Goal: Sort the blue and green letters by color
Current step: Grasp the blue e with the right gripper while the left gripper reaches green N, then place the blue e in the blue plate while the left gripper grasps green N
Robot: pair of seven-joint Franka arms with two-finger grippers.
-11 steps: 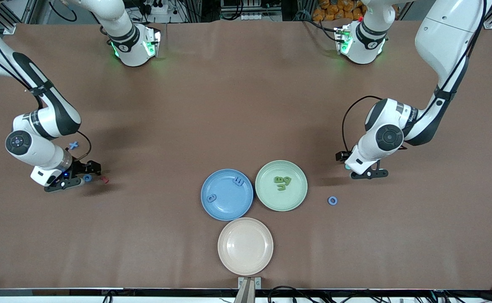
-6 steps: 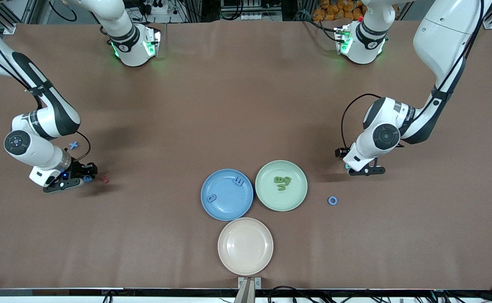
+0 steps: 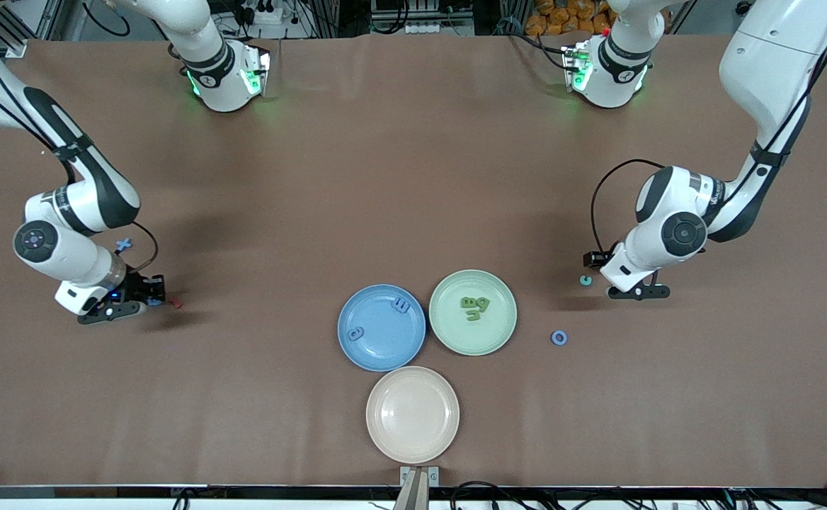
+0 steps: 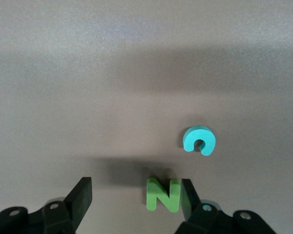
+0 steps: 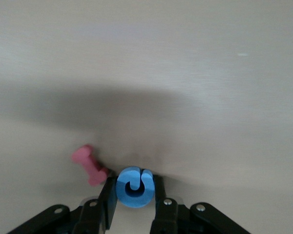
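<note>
So the right gripper (image 5: 133,195) is down at the worktop (image 3: 357,177) at the right arm's end, clamped on a blue letter (image 5: 134,186), a little round one pinched between both fingers. A tiny red letter (image 5: 89,165) lies just beside it, touching one finger as far as I can see. Another blue letter shaped like an X (image 3: 124,245) lies near that arm, farther from the front camera.

At the left arm's end, the left gripper (image 4: 136,202) is low over the worktop with its fingers spread wide, not holding anything. A green N (image 4: 162,194) lies between them, right up against one finger. A teal C-shaped letter (image 4: 199,140) lies close by, outside the fingers.

In the middle there's a blue plate (image 3: 357,350) with two blue letters (image 3: 400,305) in it, and just beside it a green plate (image 3: 456,333) with a few green letters (image 3: 474,307). A beige plate (image 3: 412,414) is nearer the front camera. A blue ring letter (image 3: 559,338) lies on the worktop between the green plate and the left gripper.
</note>
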